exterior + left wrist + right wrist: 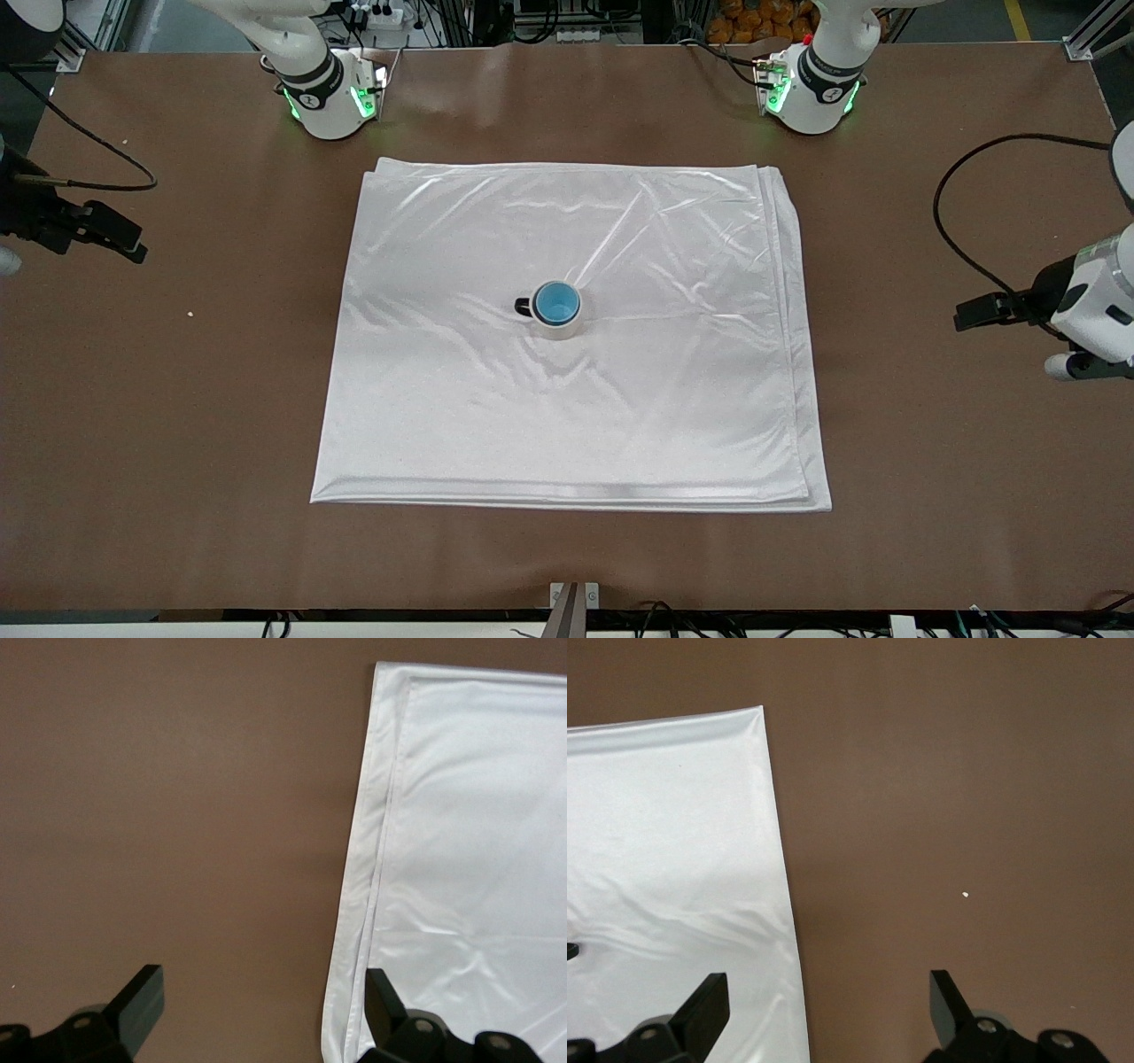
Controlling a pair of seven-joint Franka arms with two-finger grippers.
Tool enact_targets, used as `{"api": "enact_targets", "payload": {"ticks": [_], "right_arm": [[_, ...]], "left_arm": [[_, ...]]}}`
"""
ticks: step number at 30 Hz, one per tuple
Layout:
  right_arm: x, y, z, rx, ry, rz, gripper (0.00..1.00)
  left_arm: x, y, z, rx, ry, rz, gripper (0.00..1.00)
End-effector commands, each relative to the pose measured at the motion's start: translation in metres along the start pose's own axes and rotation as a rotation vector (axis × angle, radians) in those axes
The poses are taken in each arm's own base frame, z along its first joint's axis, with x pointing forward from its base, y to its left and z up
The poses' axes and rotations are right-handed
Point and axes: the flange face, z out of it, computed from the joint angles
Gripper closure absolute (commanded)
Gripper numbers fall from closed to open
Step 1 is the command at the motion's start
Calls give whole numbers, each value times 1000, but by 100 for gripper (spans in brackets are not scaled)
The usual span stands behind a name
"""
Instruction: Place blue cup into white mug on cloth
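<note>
A brown table [177, 399] carries the cloth [567, 399] across the frame's centre. At mid-cloth stands the white mug [558, 330], black handle toward the right arm's end, with the blue cup [556, 303] nested inside it; nothing crowds them. The left gripper [257, 1005] hangs at the frame's right edge over the cloth's border, fingers spread and empty. The right gripper [828, 1005], at the frame's left edge, is likewise spread, holding nothing.

I see the cloth [567, 372] as satin-like fabric, shiny and lightly wrinkled. The mug [558, 326] I read as smooth and cream-white with a glossy black handle; the cup [556, 304] inside looks smooth. The table [177, 399] I see is matt brown.
</note>
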Motion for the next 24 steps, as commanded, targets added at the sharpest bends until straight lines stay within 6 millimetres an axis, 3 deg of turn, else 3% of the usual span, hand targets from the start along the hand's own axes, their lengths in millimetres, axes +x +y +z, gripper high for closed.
{"api": "enact_targets", "payload": {"ticks": [1, 13, 20, 24], "right_arm": [[3, -3, -5, 1, 3, 16, 0], [4, 1, -8, 0, 11, 21, 0], [3, 0, -8, -2, 6, 18, 0], [4, 2, -13, 0, 14, 20, 0]], "left_arm": [[-24, 11, -15, -22, -20, 38, 0], [-51, 3, -59, -15, 57, 32, 0], [-75, -4, -62, -16, 65, 23, 0], [-72, -4, -65, -17, 100, 23, 0]]}}
